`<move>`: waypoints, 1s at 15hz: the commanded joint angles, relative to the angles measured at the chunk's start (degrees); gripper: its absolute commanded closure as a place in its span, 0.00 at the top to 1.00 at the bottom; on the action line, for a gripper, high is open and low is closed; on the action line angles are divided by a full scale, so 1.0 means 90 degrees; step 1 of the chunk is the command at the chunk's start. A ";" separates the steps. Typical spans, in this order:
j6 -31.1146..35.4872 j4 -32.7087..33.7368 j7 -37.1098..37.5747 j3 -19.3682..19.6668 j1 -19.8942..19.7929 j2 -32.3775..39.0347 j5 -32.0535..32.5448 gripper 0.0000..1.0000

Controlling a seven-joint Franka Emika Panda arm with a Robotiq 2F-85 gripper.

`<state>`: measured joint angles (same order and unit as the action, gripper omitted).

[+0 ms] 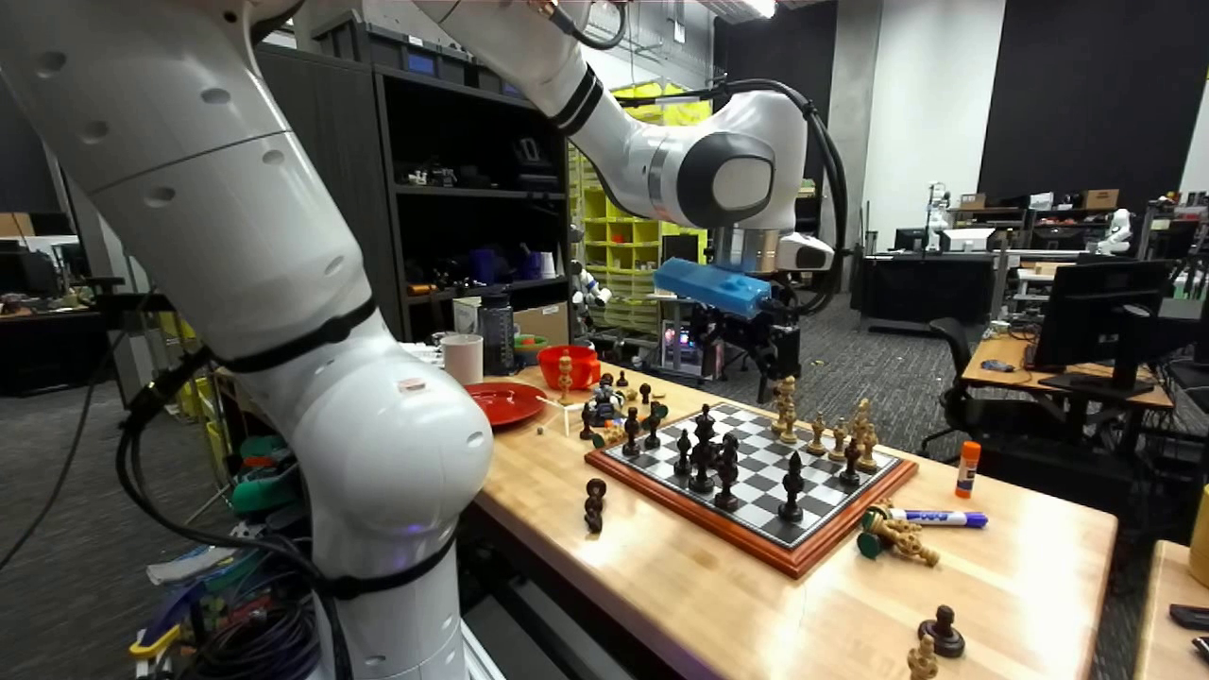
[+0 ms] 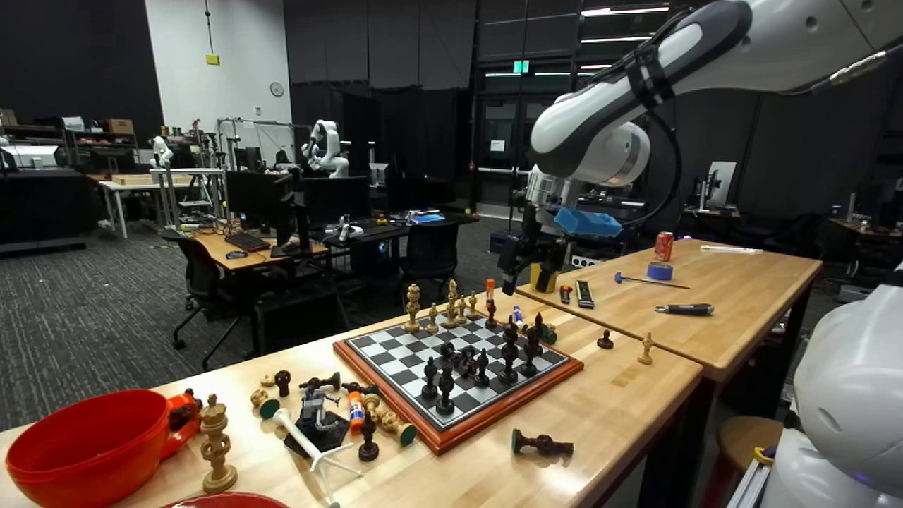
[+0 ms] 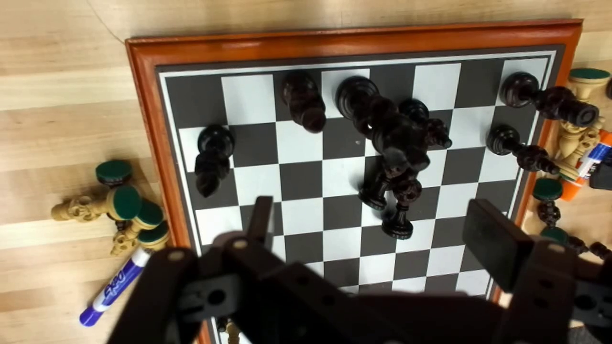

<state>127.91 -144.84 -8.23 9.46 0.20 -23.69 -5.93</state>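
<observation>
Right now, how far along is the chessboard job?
Looks done: several dark pieces and pale pieces stand on the chessboard. In hand: nothing; the gripper is open above the board. Likely left, if every piece belongs upright there: the toppled dark pieces mid-board, the loose dark piece lying on the table, and the tipped-over pale pieces by the blue marker.

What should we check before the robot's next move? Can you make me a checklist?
1. End effector open and empty: ok.
2. Chessboard flat on the table: ok.
3. Lone dark chess piece beside it standing: not ok, lies on its side.
4. Blue marker off the chessboard: ok.
5. Light pieces beside the marker upright: not ok, lying down.
6. These pieces free of tiny cracks: cannot tell, too small to see.
</observation>
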 commanded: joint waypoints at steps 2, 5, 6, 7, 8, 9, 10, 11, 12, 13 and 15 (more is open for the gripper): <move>-0.0020 0.0011 -0.0041 -0.0106 -0.0112 0.0008 -0.0053 1.00; -0.0020 0.0012 -0.0041 -0.0106 -0.0112 0.0008 -0.0053 1.00; -0.0020 0.0011 -0.0041 -0.0106 -0.0112 0.0008 -0.0053 1.00; -0.0020 0.0012 -0.0041 -0.0106 -0.0112 0.0008 -0.0053 1.00; -0.0020 0.0012 -0.0041 -0.0106 -0.0112 0.0008 -0.0053 1.00; -0.0020 0.0012 -0.0041 -0.0106 -0.0112 0.0008 -0.0053 1.00; -0.0020 0.0012 -0.0041 -0.0106 -0.0112 0.0008 -0.0053 1.00; -0.0020 0.0012 -0.0041 -0.0106 -0.0112 0.0008 -0.0053 1.00; -0.0020 0.0012 -0.0041 -0.0106 -0.0112 0.0008 -0.0053 1.00; 0.0035 0.0017 0.0010 -0.0139 -0.0129 0.0020 -0.0010 1.00; 0.0144 0.0124 0.0128 -0.0181 -0.0165 0.0129 0.0023 1.00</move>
<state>128.09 -144.80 -8.12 9.18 0.08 -23.50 -5.93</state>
